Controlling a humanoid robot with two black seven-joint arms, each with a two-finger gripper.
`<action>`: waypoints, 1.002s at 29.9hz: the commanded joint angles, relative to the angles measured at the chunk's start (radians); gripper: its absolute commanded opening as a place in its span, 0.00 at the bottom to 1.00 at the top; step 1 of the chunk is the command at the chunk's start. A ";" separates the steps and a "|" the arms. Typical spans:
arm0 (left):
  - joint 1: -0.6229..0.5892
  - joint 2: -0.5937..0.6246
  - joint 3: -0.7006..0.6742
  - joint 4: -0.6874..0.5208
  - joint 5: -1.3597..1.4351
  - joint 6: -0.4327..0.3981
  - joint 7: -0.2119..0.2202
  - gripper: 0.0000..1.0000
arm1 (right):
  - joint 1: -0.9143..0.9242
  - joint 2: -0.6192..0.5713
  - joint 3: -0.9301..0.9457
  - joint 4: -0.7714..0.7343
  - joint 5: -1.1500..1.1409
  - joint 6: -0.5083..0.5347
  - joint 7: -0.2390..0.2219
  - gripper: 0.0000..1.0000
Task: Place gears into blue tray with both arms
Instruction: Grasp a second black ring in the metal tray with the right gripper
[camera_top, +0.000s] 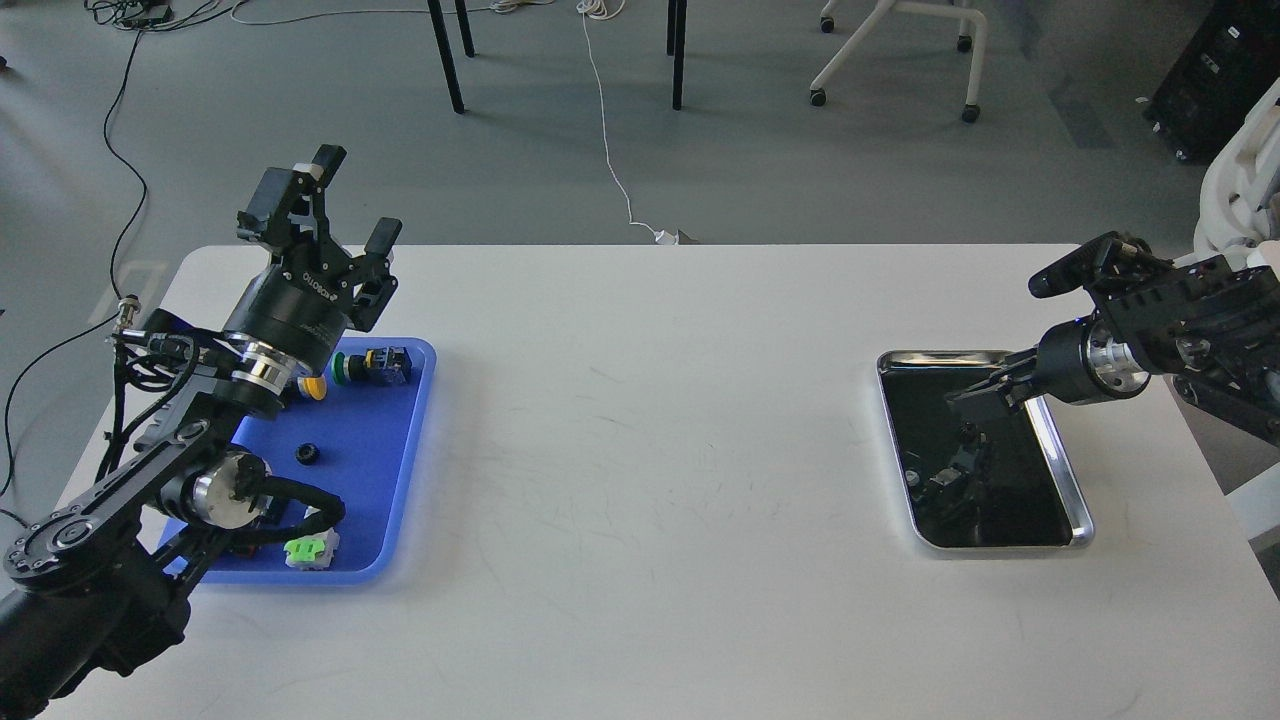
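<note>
One small black gear lies in the blue tray at the left of the table. A second gear lies on the dark bottom of the steel tray at the right. My left gripper is raised above the blue tray's far end, open and holding nothing. My right gripper points left and down over the steel tray, its tip just above the second gear. It is seen edge-on and dark, so its two fingers cannot be told apart.
Push-button switches with a green cap, a yellow cap and a bright green part sit in the blue tray, partly behind my left arm. The white table stretches between the two trays.
</note>
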 joint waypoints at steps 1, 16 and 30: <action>0.000 0.003 0.004 0.000 0.002 -0.001 -0.001 0.98 | -0.003 0.020 -0.028 -0.003 0.000 -0.004 0.000 0.92; 0.000 0.006 0.012 0.002 0.011 -0.014 0.001 0.98 | -0.012 0.045 -0.072 -0.005 0.000 -0.013 0.000 0.72; 0.000 0.011 0.015 0.000 0.012 -0.014 0.001 0.98 | -0.017 0.040 -0.088 -0.002 0.000 -0.014 0.000 0.67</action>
